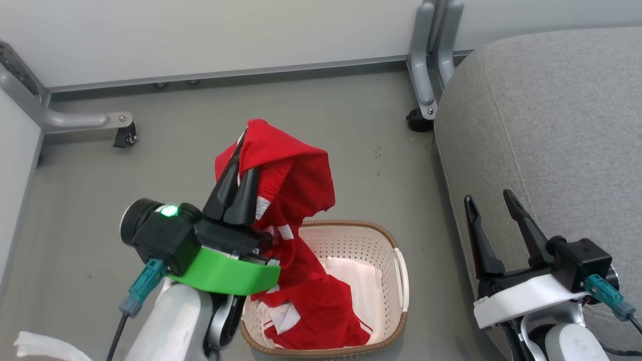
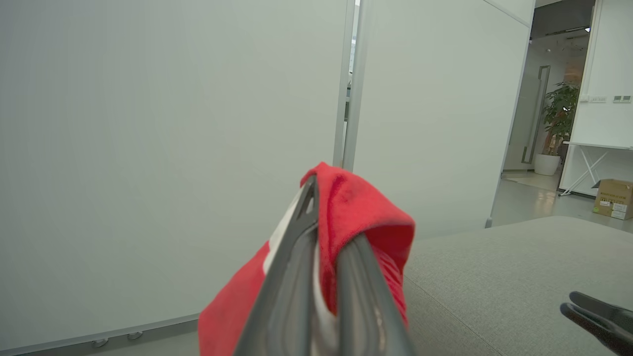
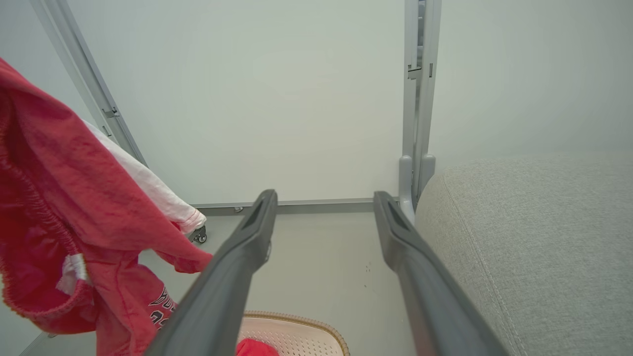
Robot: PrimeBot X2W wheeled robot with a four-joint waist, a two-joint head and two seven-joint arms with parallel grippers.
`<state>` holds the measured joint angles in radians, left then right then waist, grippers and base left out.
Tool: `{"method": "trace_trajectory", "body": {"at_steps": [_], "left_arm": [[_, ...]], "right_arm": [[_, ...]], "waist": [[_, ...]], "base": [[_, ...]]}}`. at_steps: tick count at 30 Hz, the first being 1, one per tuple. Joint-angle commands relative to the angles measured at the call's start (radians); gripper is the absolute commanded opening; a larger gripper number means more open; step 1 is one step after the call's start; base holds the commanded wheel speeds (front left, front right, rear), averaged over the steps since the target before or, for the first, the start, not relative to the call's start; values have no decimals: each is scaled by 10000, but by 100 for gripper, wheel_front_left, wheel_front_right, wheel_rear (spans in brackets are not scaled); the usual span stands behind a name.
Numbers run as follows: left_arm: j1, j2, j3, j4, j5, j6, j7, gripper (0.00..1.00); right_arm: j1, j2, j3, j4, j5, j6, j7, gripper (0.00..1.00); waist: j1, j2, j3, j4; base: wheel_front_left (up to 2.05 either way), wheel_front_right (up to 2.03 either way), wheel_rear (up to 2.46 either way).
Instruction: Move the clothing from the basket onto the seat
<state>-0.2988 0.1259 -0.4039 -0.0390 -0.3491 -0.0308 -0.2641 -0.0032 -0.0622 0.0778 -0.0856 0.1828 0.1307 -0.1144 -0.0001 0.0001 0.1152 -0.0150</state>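
My left gripper is shut on a red garment with white stripes, held up above the basket; the cloth drapes over the fingertips and hangs down into the basket. In the left wrist view the red cloth folds over my closed left gripper. More red and white clothing lies inside the cream basket with its brown rim. The grey seat stands to the right. My right gripper is open and empty beside the seat's edge; the right wrist view shows its spread fingers and the hanging garment.
Grey partition feet with castors stand on the grey floor by the white wall panels. A white cloth corner shows at the lower left. Open floor lies between basket and seat.
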Motion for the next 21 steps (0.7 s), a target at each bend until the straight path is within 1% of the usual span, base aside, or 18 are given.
{"method": "trace_trajectory", "body": {"at_steps": [1, 10, 21], "left_arm": [[234, 77, 8, -83, 94, -2, -5, 0], [859, 137, -53, -24, -224, -28, 38, 0], [863, 257, -58, 14, -419, -25, 143, 0]], "right_arm": [[185, 10, -4, -46, 61, 1, 57, 100], [722, 58, 90, -26, 115, 1, 242, 100], [867, 93, 102, -95, 126, 1, 323, 100]], "waist": [[1, -1, -298, 2], [1, -1, -803, -4], [1, -1, -923, -27]], "base": [[0, 0, 0], [0, 0, 0], [0, 0, 0]]}}
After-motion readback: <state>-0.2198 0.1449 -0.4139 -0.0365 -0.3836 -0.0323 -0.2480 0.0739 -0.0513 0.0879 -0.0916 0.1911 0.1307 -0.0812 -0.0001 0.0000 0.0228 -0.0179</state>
